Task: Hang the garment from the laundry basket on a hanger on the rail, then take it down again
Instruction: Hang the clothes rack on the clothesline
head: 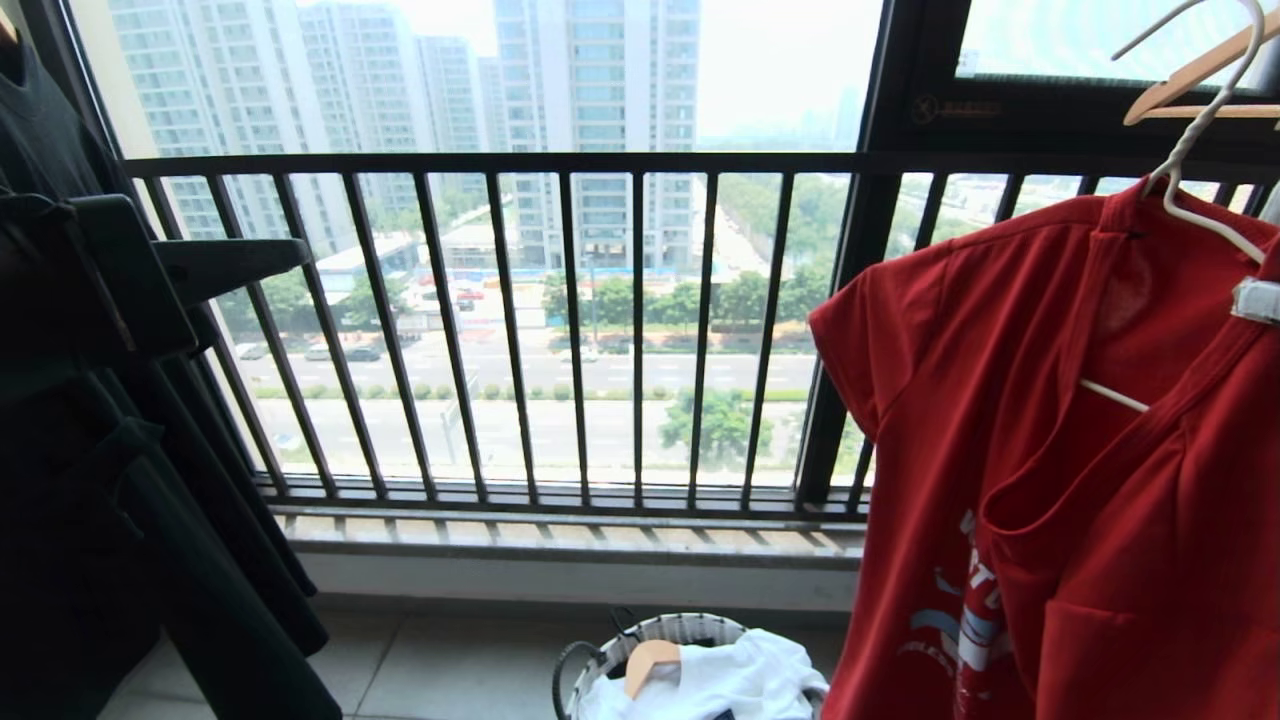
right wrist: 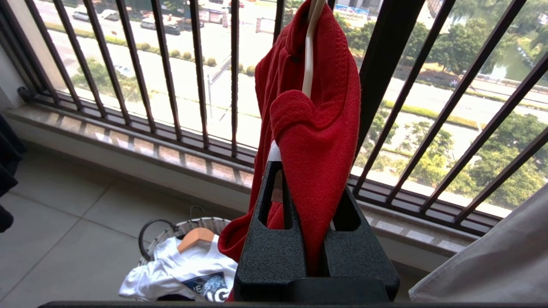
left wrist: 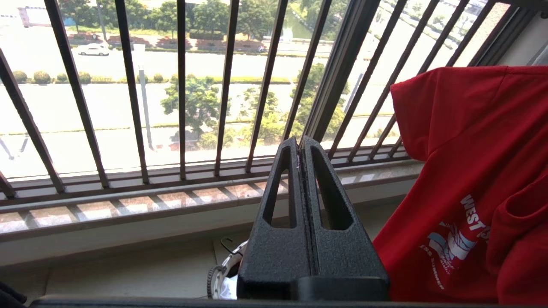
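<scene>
The red garment [head: 1080, 450] hangs at the right on the white wire hanger [head: 1200, 125], whose hook runs up to the picture's top edge. My right gripper [right wrist: 310, 177] is shut on a fold of the garment [right wrist: 317, 128] at its shoulder, and the hanger's wire [right wrist: 308, 64] rises just beyond the fingers. My left gripper [left wrist: 299, 143] is shut with nothing in it. It hovers to the left of the garment [left wrist: 471, 171] and points at the window bars. The laundry basket [head: 600, 655] stands on the floor below, holding a white printed garment. The rail is out of view.
A black shirt [head: 60, 450] hangs at the far left. The dark barred window railing [head: 640, 165] and its sill close off the front. A wooden hanger [head: 1190, 75] hangs at the top right. A pale grey cloth [right wrist: 492, 256] is beside my right arm.
</scene>
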Motion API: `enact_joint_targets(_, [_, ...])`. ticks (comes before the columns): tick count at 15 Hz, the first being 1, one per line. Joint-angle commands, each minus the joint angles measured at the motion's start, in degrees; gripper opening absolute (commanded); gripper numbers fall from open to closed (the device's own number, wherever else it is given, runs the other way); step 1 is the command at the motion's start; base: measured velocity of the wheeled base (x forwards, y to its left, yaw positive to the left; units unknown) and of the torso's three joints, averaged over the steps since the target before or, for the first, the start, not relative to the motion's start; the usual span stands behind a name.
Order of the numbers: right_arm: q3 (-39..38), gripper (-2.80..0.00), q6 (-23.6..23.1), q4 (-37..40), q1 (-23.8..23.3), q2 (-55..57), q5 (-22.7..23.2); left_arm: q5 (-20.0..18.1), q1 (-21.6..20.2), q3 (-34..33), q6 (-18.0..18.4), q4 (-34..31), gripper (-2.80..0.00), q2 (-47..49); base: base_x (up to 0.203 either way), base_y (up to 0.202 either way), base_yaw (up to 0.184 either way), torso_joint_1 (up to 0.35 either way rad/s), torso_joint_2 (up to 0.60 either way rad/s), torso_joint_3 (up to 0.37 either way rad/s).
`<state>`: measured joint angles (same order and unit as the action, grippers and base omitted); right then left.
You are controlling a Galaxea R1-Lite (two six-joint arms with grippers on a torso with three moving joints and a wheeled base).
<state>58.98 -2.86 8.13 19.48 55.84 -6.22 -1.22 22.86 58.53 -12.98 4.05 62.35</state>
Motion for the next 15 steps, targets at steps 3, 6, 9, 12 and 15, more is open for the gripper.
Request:
enact_joint_targets(3, [-2.5, -2.8, 0.0, 1.0, -0.4, -5.2, 0.0, 0.1, -1.5, 1.4, 2.4, -3.9, -2.8, -4.1, 0.0, 0.0, 0.0, 0.203, -0.5, -0.306])
enact_joint_targets(6, [-3.9, -2.8, 0.0, 1.4, -0.4, -7.5, 0.0, 0.1, -1.5, 2.5, 3.2, -6.6, -2.8, -5.5, 0.0, 0.0, 0.0, 0.223, -0.53, -0.313])
enact_joint_targets(9, [-4.1, -2.8, 0.0, 4.8, -0.4, -10.7, 0.0, 0.1, -1.6, 2.6, 3.4, -6.6, -2.8, -6.5, 0.0, 0.0, 0.0, 0.231, -0.54, -0.308])
enact_joint_targets(12, [-5.1, -2.8, 0.0, 5.6, -0.5, -13.1, -0.9, -0.1, -1.5, 2.7, 3.5, -6.4, -2.8, -7.2, 0.0, 0.0, 0.0, 0.255, -0.57, -0.321])
enact_joint_targets(15, [-5.7, -2.8, 0.0, 5.7, -0.4, -13.9, -1.1, -0.1, -1.5, 2.8, 3.5, -6.3, -2.8, -7.7, 0.0, 0.0, 0.0, 0.274, -0.6, -0.332])
